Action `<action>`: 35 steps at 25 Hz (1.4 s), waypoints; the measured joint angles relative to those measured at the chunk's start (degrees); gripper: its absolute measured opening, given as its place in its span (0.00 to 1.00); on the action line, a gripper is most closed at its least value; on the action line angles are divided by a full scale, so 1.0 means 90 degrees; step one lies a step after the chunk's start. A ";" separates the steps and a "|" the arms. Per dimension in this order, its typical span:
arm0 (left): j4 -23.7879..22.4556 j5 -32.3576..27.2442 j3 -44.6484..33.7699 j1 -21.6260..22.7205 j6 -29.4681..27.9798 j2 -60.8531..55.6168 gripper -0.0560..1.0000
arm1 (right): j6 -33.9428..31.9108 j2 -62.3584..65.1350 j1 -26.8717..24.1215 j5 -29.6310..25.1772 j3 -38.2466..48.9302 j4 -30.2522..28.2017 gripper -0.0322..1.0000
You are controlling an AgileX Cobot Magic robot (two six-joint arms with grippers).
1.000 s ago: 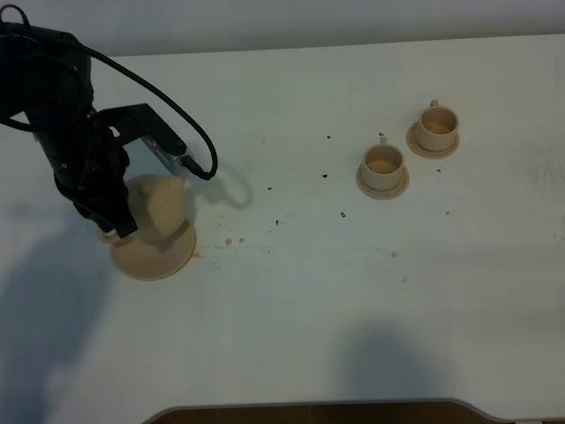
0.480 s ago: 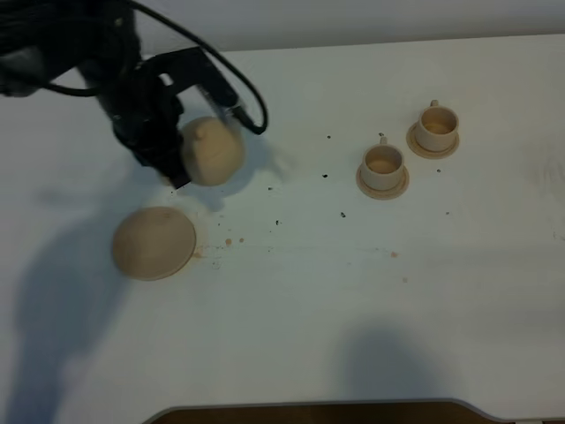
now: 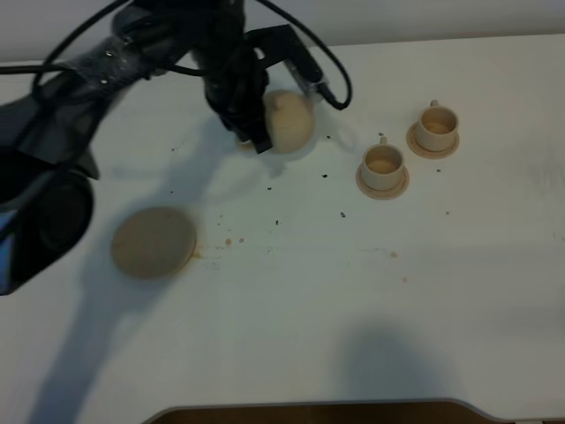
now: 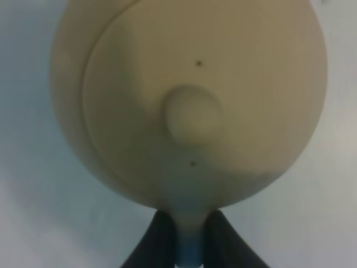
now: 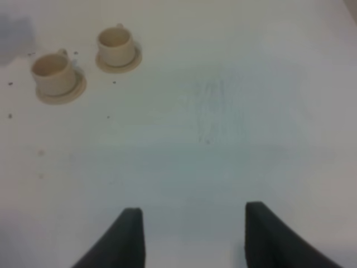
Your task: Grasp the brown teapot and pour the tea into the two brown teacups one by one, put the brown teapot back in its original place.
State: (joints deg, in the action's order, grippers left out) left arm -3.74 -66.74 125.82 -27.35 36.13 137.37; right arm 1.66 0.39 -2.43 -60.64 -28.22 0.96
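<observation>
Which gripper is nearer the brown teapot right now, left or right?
Left. The left gripper has its fingers shut on the handle of the brown teapot. The right gripper is open, outside the overhead view, with no teapot in its wrist view.

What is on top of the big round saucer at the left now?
Nothing: the big saucer lies bare. The teapot hangs away from it, in the left gripper. What is under the saucer is covered.
</observation>
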 joint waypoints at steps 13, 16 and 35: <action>-0.0146 0.0453 0.1025 -0.0715 0.0012 0.0692 0.17 | 0.0000 0.0000 0.0000 0.0000 0.0000 0.0000 0.45; -0.0299 0.0537 0.1025 -0.0722 0.0005 0.0692 0.17 | 0.0007 0.0000 0.0000 0.0000 0.0000 0.0000 0.45; -0.0547 0.0523 0.1025 -0.0722 0.0694 0.0692 0.17 | 0.0007 0.0000 0.0000 0.0000 0.0000 0.0000 0.45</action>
State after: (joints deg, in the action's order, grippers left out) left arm -8.66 -62.03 135.04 -33.85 42.38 143.60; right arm 1.72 0.39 -2.43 -60.64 -28.22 0.96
